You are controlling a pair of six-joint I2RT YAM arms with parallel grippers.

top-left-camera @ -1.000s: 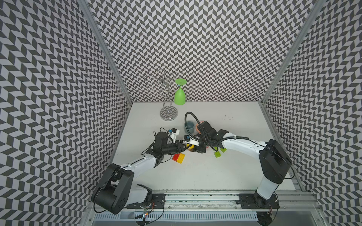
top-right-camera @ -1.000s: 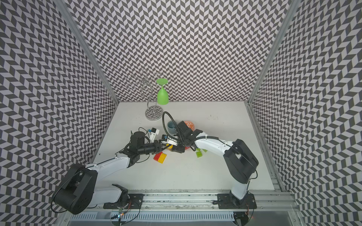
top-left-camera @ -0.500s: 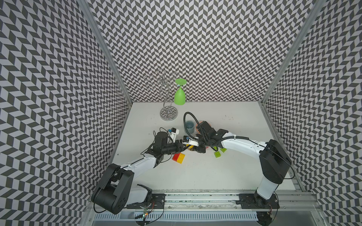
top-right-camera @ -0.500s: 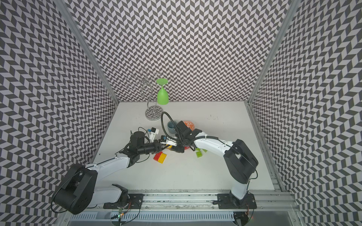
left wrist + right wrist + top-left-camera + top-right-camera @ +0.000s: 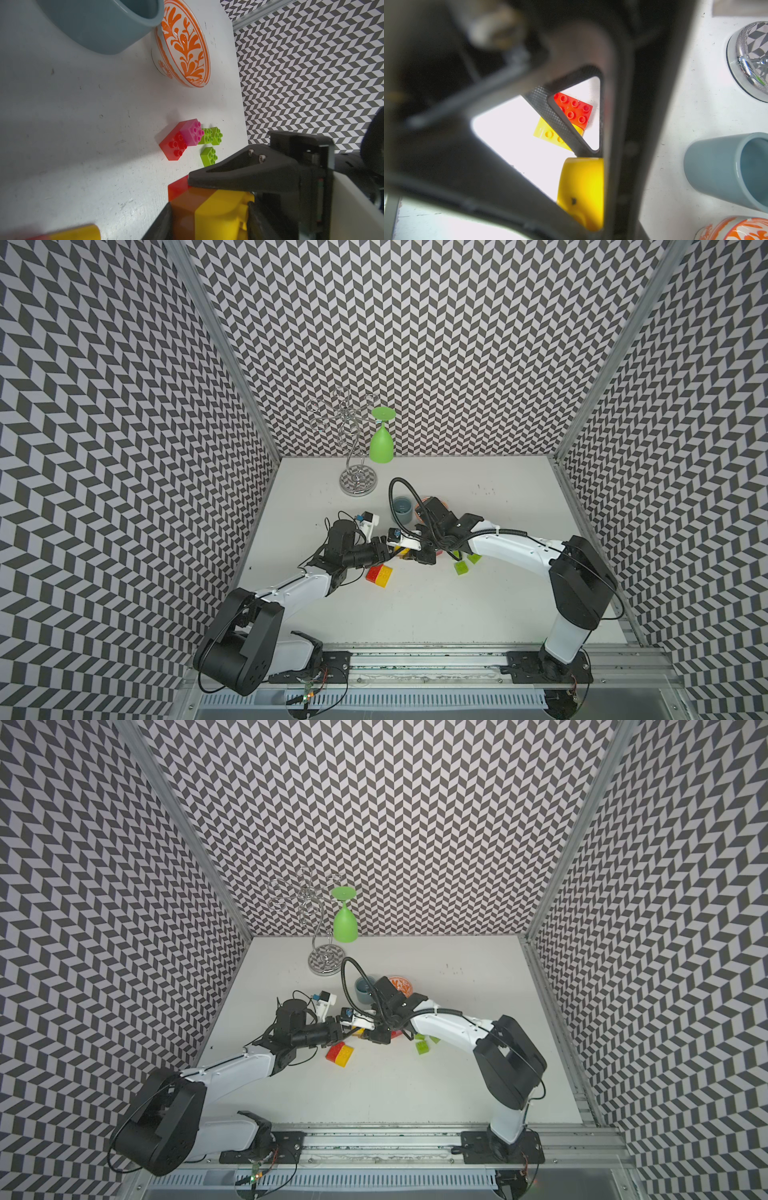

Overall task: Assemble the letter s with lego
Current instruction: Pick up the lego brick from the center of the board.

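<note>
In a top view, left gripper (image 5: 384,553) and right gripper (image 5: 411,558) are seen tip to tip mid-desk, both clamped on one yellow-brown lego stack (image 5: 400,552). A red-yellow pair (image 5: 380,575) is lying just beside, toward the front edge. Left wrist: the stack is pinched between left fingers (image 5: 162,224), with a red-pink pair (image 5: 182,139) and lime bricks (image 5: 212,135) loose beyond. Right wrist: the stack's yellow end is wedged between the closed right fingers (image 5: 614,124).

The walls (image 5: 415,323) carry a black-and-white chevron pattern; the table (image 5: 457,605) is white. The bowl (image 5: 187,47) is white with orange leaf sprigs, the cup (image 5: 99,25) grey-blue, the glass (image 5: 381,445) lime green. The bricks (image 5: 174,145) are red, pink, lime, yellow and orange-brown.
</note>
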